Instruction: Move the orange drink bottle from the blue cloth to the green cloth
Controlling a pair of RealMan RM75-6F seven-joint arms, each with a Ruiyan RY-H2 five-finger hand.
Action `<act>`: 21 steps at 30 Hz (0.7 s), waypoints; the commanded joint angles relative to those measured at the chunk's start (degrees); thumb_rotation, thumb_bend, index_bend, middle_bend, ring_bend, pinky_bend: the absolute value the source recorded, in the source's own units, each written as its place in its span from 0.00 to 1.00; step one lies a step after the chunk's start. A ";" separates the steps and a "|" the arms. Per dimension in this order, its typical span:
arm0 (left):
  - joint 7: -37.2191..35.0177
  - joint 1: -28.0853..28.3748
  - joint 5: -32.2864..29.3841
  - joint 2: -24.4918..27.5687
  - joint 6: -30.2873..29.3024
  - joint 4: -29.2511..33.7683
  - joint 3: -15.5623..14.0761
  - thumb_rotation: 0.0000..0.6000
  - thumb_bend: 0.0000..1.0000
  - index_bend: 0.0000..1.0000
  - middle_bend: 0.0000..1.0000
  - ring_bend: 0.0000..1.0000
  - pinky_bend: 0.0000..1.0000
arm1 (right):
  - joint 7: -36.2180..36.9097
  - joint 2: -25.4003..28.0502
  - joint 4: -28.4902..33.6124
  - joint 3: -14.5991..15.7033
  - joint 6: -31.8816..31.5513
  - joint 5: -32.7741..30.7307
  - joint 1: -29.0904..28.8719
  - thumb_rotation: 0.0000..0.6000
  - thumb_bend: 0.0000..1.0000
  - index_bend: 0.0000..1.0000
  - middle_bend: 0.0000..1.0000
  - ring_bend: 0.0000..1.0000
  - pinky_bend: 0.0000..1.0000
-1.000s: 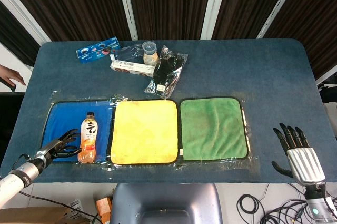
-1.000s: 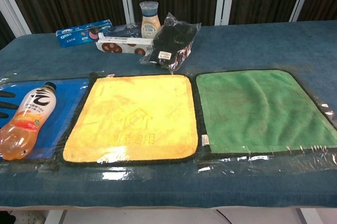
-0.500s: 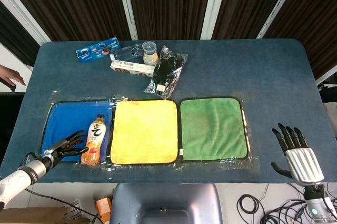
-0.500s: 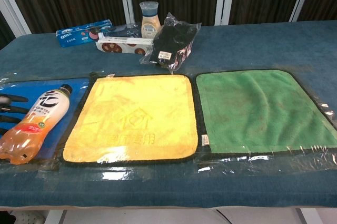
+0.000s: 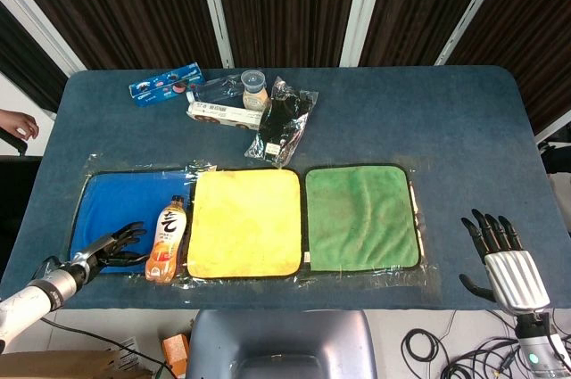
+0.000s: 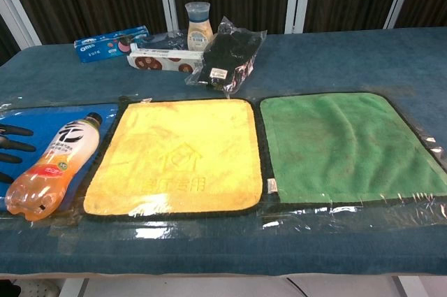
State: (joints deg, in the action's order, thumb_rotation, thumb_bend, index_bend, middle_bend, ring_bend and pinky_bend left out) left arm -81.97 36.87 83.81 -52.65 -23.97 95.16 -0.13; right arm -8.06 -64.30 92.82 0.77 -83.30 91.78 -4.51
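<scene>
Table space is taken by three cloths in a row; the green cloth lies beyond the yellow cloth from the blue cloth. On the blue cloth's yellow-side edge the orange drink bottle is laid flat, presumably awaiting a grasp. Beside it the left hand is spread, holding nothing; the right hand, well past the green cloth, is likewise splayed and idle.

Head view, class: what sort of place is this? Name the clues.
Probably a robot test lab, not a home: three cloths taped flat in a row on a blue table, a robot hand at its edge, cables on the floor.
</scene>
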 commanded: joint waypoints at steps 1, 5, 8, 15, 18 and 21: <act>2.92 -0.96 -1.28 1.78 -0.09 2.04 -1.19 0.87 0.20 0.00 0.06 0.04 0.23 | -0.23 -0.10 0.02 0.05 0.01 0.10 -0.01 1.00 0.14 0.00 0.00 0.00 0.00; 1.87 -1.06 -1.70 2.76 1.69 4.06 -1.47 0.89 0.20 0.00 0.06 0.04 0.26 | -0.55 -0.23 0.15 0.11 0.02 0.21 0.01 1.00 0.14 0.00 0.00 0.00 0.00; 0.38 -0.75 -1.45 2.93 3.18 4.63 -1.26 0.92 0.20 0.00 0.06 0.04 0.27 | -0.56 -0.25 0.18 0.16 -0.03 0.30 0.04 1.00 0.14 0.00 0.00 0.00 0.00; -5.99 -0.31 1.00 2.61 4.19 6.09 0.24 0.98 0.20 0.00 0.06 0.04 0.27 | -0.55 -0.29 0.08 0.17 -0.09 0.33 0.09 1.00 0.14 0.00 0.00 0.00 0.00; -8.75 0.26 2.78 2.07 4.23 6.12 0.45 1.00 0.20 0.00 0.06 0.04 0.28 | -0.65 -0.31 0.08 0.15 0.09 0.23 0.03 1.00 0.14 0.00 0.00 0.00 0.00; -11.83 1.21 4.50 1.30 4.07 5.98 0.47 1.00 0.20 0.00 0.06 0.04 0.29 | -0.64 -0.28 0.12 0.13 0.14 0.18 0.01 1.00 0.14 0.00 0.00 0.00 0.00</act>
State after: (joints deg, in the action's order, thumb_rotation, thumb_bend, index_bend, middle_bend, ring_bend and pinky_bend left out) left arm -92.20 37.40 87.08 -50.76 -19.85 101.10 0.17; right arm -8.70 -64.58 92.93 0.89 -83.16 91.95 -4.50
